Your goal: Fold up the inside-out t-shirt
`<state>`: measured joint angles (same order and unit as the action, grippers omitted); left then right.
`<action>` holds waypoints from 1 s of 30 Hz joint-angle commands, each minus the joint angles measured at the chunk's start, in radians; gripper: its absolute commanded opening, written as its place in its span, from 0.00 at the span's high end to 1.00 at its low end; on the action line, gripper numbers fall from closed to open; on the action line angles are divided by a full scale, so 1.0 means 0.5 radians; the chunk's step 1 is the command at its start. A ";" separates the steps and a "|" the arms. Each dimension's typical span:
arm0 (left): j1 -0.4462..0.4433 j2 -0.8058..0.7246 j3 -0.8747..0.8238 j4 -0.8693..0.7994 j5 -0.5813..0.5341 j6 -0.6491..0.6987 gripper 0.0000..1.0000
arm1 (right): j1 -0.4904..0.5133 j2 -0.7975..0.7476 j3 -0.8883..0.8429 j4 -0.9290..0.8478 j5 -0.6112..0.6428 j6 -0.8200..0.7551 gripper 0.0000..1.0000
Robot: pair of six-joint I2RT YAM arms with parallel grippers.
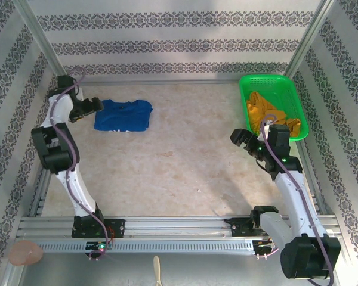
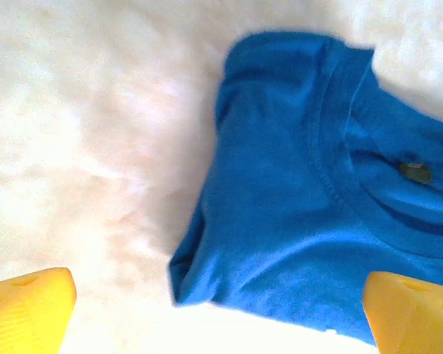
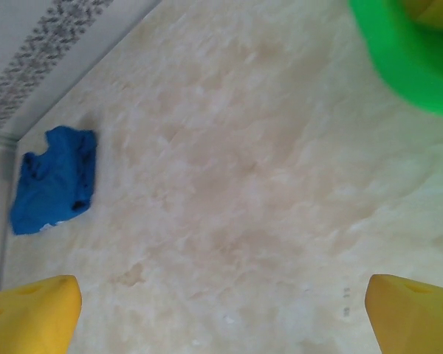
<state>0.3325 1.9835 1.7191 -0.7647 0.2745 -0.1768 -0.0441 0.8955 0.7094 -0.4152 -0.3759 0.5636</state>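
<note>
The inside-out t-shirt point(image 1: 123, 115) lies folded into a compact royal-blue rectangle at the far left of the table. My left gripper point(image 1: 94, 107) hovers at its left edge, open. In the left wrist view the t-shirt point(image 2: 310, 192) shows its collar and a folded corner, and the yellow fingertips point(image 2: 26, 310) stand wide apart with nothing gripped. My right gripper point(image 1: 240, 140) is open over bare table beside the basket, far from the t-shirt point(image 3: 52, 181). Its yellow fingertips point(image 3: 413, 313) hold nothing.
A green basket point(image 1: 243, 95) stands at the far right with a mustard garment point(image 1: 268, 113) inside; its wall point(image 3: 406, 59) shows in the right wrist view. Patterned walls close in the table at the back and both sides.
</note>
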 commanded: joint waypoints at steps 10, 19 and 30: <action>-0.538 -1.831 -1.604 1.205 -0.540 -0.101 0.00 | 0.067 -0.139 -0.416 0.775 1.233 -0.521 0.01; -0.784 -2.071 -2.806 2.490 -1.090 0.045 0.00 | 0.229 0.311 -0.601 1.468 1.398 -1.043 0.02; -0.805 -1.229 -2.834 3.282 -0.893 0.339 0.01 | 0.248 0.923 -0.817 2.599 0.928 -1.186 0.02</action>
<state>-0.0586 1.3354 0.2634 0.7029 -0.2169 -0.1032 0.0635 1.2957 0.3294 0.6743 0.2031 0.0250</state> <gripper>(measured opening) 0.993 0.984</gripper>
